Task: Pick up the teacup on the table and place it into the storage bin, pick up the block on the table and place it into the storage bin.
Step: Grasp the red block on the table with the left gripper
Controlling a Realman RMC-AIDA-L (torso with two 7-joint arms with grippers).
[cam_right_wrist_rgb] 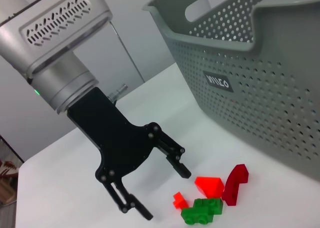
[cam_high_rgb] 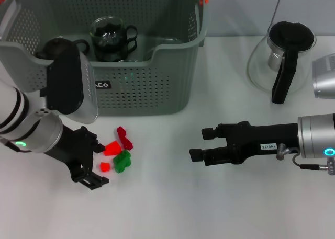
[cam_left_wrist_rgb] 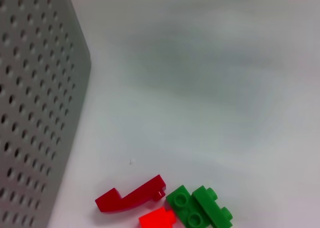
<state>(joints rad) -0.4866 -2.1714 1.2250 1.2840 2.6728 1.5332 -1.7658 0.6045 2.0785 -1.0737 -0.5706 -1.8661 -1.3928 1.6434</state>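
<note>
The grey-green perforated storage bin (cam_high_rgb: 136, 87) stands at the back left, and a glass teacup (cam_high_rgb: 111, 36) sits inside it. Several small blocks lie on the white table in front of the bin: a dark red curved one (cam_high_rgb: 124, 137), a bright red one (cam_high_rgb: 111, 148), a green one (cam_high_rgb: 122, 160) and a tiny red one (cam_high_rgb: 105, 167). My left gripper (cam_high_rgb: 99, 161) is open just left of them, low over the table, with the tiny red block at its fingertips. The right wrist view shows this gripper (cam_right_wrist_rgb: 166, 194) and the blocks (cam_right_wrist_rgb: 202, 210). My right gripper (cam_high_rgb: 201, 143) is open and empty to the right.
A glass teapot with a black handle (cam_high_rgb: 282, 56) stands at the back right, with a silver object (cam_high_rgb: 324, 77) beside it. The bin's wall (cam_left_wrist_rgb: 35, 113) is close beside the blocks (cam_left_wrist_rgb: 131, 195).
</note>
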